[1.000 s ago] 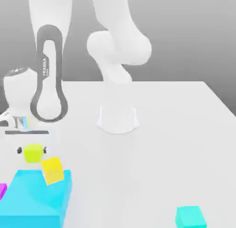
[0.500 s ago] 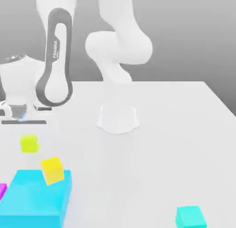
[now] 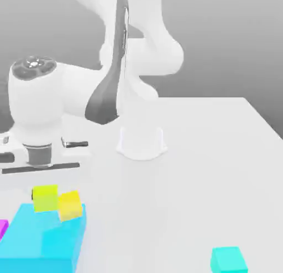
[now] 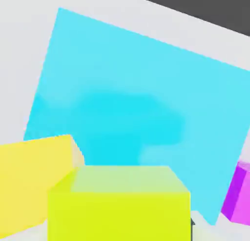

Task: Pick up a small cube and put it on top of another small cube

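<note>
Lime cube [image 3: 45, 198] upright, square-on in tool [image 3: 36, 194]

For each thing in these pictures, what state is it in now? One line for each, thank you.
Gripper: shut on the lime cube.
Lime cube: held, beside the orange-yellow cube.
Orange-yellow cube: tilted, at the big blue block's edge.
Big blue block: flat on the table.
Turquoise cube: resting apart.
Purple block: beside the blue block.

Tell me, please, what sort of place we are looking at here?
It looks like a simulated tabletop test scene, not a real room: a plain white table against a blank grey backdrop, a white robot arm mounted on it, and flat-coloured toy blocks such as the lime cube and big blue block.
</note>
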Tool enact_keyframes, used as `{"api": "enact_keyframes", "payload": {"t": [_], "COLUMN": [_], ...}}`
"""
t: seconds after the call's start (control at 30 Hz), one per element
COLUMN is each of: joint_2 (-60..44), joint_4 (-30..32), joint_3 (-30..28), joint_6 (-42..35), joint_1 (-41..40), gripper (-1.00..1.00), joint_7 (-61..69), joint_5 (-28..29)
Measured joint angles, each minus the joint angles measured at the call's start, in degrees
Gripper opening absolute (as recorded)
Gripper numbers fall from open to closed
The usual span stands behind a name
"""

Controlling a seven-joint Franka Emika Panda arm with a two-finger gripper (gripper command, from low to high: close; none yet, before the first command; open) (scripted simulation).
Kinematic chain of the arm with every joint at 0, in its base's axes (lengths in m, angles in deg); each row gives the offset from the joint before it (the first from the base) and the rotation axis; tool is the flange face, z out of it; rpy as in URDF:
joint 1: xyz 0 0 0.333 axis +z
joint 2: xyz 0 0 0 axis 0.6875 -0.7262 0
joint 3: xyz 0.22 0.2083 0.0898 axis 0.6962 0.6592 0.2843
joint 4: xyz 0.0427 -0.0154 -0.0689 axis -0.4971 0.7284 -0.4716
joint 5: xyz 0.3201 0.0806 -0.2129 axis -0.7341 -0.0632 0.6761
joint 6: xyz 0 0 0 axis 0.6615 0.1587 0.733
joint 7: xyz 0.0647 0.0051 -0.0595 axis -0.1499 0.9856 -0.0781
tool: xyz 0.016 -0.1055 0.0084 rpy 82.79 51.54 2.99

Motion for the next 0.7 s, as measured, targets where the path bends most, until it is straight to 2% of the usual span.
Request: {"api": "enact_keyframes", "payload": {"t": [0.43, 0.57, 0.6, 0.7], "joint_2": [-5.43, -11.36, -13.16, -13.16], "joint_4": [-10.07, -10.44, -10.51, -10.51], "joint_3": [17.16, 18.41, 18.53, 18.53], "joint_6": [-2.79, 3.35, 5.08, 5.08], "joint_1": [17.85, 18.14, 18.12, 18.12], "gripper": [-1.00, -1.00, 1.00, 1.00], "joint_7": [-18.56, -18.57, -18.50, -18.50], "joint_5": [-9.22, -11.37, -11.54, -11.54]}}
